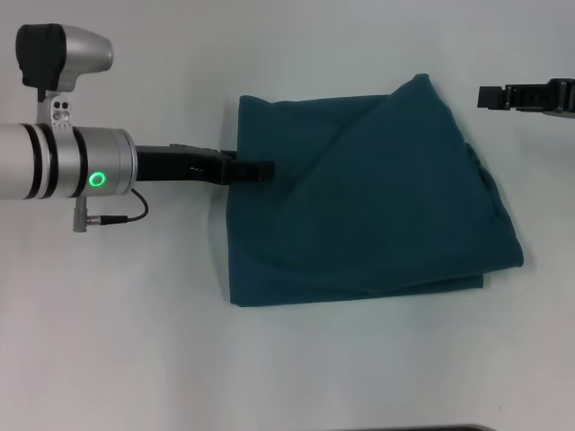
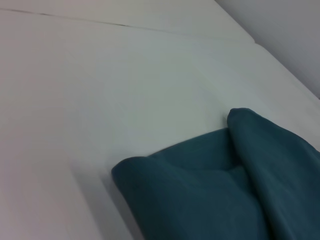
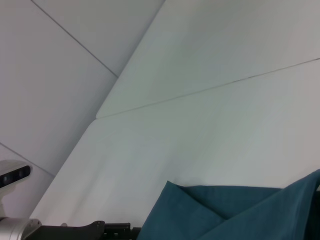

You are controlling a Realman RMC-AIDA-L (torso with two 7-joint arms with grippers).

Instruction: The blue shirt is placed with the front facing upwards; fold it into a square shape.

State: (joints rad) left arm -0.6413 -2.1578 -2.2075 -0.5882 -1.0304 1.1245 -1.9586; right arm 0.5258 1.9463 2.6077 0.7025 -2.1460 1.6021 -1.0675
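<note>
The blue shirt (image 1: 368, 197) lies folded into a rough square on the white table (image 1: 135, 341), plain teal side up, with a diagonal fold across its top layer. My left gripper (image 1: 260, 169) reaches in from the left, and its tip lies over the shirt's left edge. The left wrist view shows a rounded fold of the shirt (image 2: 210, 200) close by. My right gripper (image 1: 485, 96) hovers at the far right, apart from the shirt. The right wrist view shows the shirt (image 3: 235, 215) and the left arm (image 3: 95, 231) beyond it.
White table surface surrounds the shirt on all sides. A thin seam (image 3: 210, 89) runs across the tabletop. A dark edge (image 1: 413, 428) shows at the table's near side.
</note>
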